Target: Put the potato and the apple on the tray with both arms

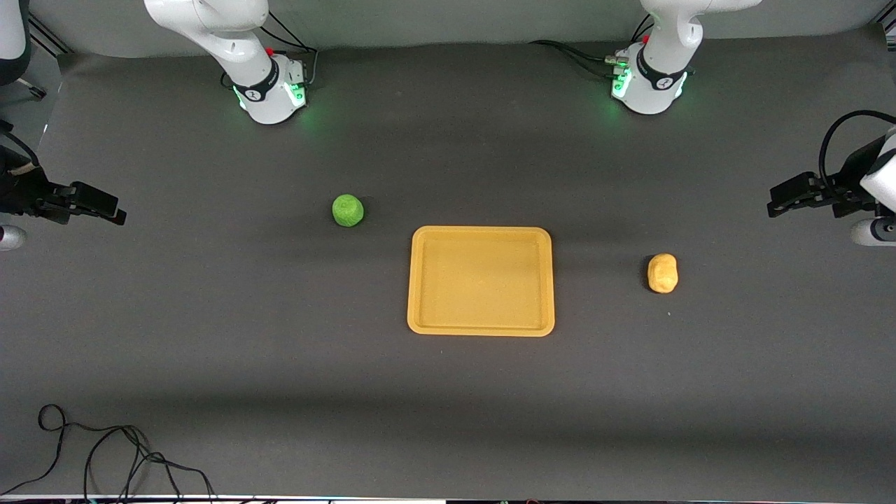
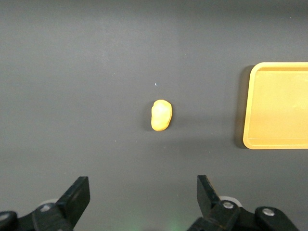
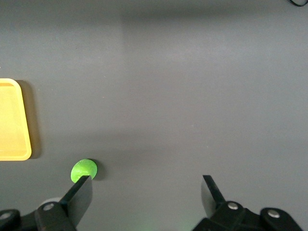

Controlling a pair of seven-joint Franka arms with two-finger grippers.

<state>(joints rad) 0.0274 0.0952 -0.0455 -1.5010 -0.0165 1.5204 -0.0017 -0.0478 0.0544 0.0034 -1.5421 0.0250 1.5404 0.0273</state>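
The table [image 1: 448, 392] has a dark grey matte surface. Resting directly on it: a yellow-orange tray [image 1: 481, 327] at centre, a green apple [image 1: 348, 210] toward the right arm's end, and a potato [image 1: 662, 273] toward the left arm's end.

Under me, 1 dark grey table mat [image 1: 448, 406]. 1 loose black cable [image 1: 105, 455] coils at its corner nearest the front camera.

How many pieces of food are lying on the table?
2: the apple toward the right arm's end, the potato toward the left arm's end, either side of the tray. None seems hidden.
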